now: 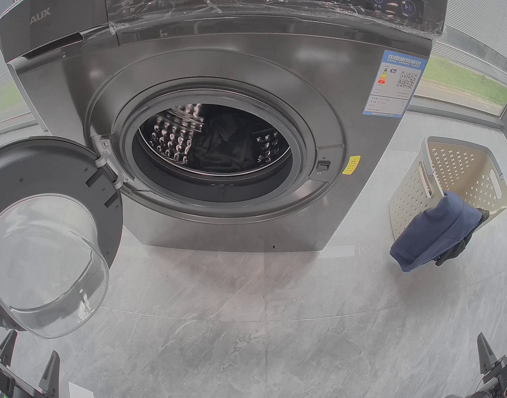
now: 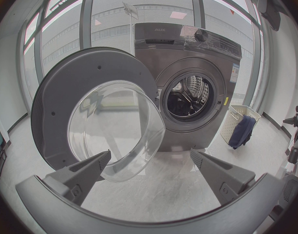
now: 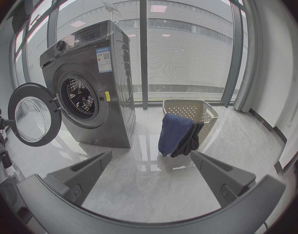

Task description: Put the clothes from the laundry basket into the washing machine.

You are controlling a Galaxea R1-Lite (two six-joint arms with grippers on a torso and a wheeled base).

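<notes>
While both my arms are low in front of the washing machine (image 1: 342, 78), my left gripper (image 2: 150, 153) has its two fingers spread wide apart, and nothing is between them. My right gripper (image 3: 150, 153) is in the same state: its fingers are apart and it holds nothing.

The washing machine has its round door (image 1: 49, 194) swung fully open to my left side, with the clear glass bowl of the door turned toward me. Inside the steel drum (image 1: 170, 134) lies a dark piece of clothing (image 1: 226, 139), toward the back.

The laundry basket (image 1: 466, 167), cream-coloured with small holes in its walls, stands on the grey floor (image 1: 253, 316) just beside the machine's right side, a little in front of it. Over the basket's near rim hangs a blue garment (image 1: 433, 230), falling down the outside wall. A nearly black garment (image 1: 457, 249) hangs under and beside the blue one. I cannot tell if their lower ends touch the floor.

These clothes are well apart from my right gripper, ahead of it on the machine's right side. My left gripper is before the open door, on the machine's left side, so it is farther still from the basket.
</notes>
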